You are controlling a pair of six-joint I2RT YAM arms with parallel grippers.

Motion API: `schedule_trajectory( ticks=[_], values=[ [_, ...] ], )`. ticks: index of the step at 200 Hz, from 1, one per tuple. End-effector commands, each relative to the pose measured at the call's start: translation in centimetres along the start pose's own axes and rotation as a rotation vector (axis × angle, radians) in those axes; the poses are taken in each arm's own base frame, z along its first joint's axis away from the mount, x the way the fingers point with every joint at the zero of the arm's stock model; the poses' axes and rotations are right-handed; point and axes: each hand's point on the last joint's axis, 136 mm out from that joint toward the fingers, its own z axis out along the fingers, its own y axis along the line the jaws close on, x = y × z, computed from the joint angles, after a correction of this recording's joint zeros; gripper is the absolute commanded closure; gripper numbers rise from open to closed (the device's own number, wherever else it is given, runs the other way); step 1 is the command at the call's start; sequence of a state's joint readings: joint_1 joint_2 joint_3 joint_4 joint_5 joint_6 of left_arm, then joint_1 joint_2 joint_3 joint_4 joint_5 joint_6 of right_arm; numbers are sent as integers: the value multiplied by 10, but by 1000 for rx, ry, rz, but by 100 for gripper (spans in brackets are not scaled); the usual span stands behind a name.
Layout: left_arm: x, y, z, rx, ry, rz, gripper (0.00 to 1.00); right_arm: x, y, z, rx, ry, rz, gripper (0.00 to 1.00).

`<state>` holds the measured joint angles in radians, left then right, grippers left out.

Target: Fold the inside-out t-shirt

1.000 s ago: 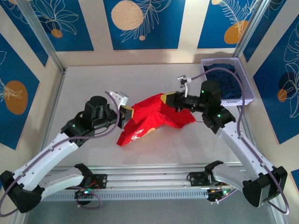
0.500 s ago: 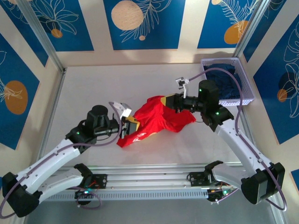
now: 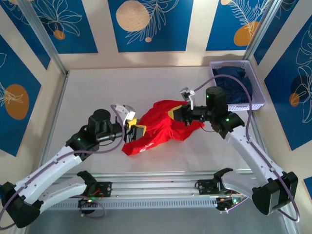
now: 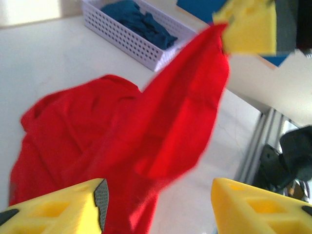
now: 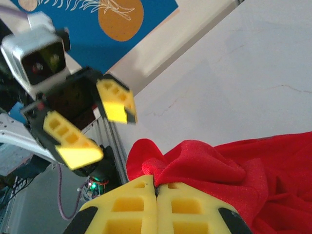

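Observation:
The bright red t-shirt point(image 3: 158, 129) lies bunched at mid-table, its right part lifted. My right gripper point(image 3: 174, 113) is shut on a fold of its cloth, pinched between the yellow fingers point(image 5: 157, 187) with the t-shirt point(image 5: 219, 165) spilling to the right. My left gripper point(image 3: 135, 129) stands open at the shirt's left edge. In the left wrist view its jaws point(image 4: 158, 200) are wide apart, with the loose red t-shirt point(image 4: 122, 131) lying between and beyond them, ungripped. The cloth rises there to the right gripper point(image 4: 246, 29). The right wrist view shows the open left gripper point(image 5: 95, 122).
A lilac perforated basket point(image 3: 259, 83) holding a dark navy garment point(image 3: 234, 83) stands at the back right, also visible as the basket point(image 4: 126, 41) in the left wrist view. Metal frame rails run along the table's near edge point(image 3: 156, 175). Bare table surrounds the shirt.
My left gripper has opened and let go of the t-shirt, whose left part has sagged to the table. The right gripper, still shut on the cloth, has come down slightly.

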<state>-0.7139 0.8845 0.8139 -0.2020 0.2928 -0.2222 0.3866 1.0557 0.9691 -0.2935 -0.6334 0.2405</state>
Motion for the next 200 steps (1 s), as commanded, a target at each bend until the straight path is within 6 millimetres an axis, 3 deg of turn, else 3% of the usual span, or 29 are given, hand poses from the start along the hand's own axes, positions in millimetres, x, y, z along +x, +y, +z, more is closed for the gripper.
schedule_trajectory(
  ticks=[1,17,38,73,109,135,154,179,200],
  values=[
    [-12,13,6,-94,43,48,39,21,10,-2,-43,46,-20,100],
    [-2,17,20,-94,129,43,38,31,8,-2,-28,68,-8,100],
    [9,4,36,-34,200,83,33,43,5,-3,-7,85,21,100],
    [31,-5,56,-25,307,186,28,44,8,-4,-8,77,19,100],
    [42,13,74,-127,376,213,28,43,11,-4,-18,78,9,100],
    [41,29,81,-215,384,210,33,45,10,-4,-10,85,3,100],
    [38,39,83,-264,376,206,43,46,10,-5,-6,87,-3,100],
    [36,28,85,-197,372,190,58,48,5,-5,14,90,-4,100],
    [35,17,83,-131,364,180,61,48,3,-6,35,88,-9,100]
  ],
)
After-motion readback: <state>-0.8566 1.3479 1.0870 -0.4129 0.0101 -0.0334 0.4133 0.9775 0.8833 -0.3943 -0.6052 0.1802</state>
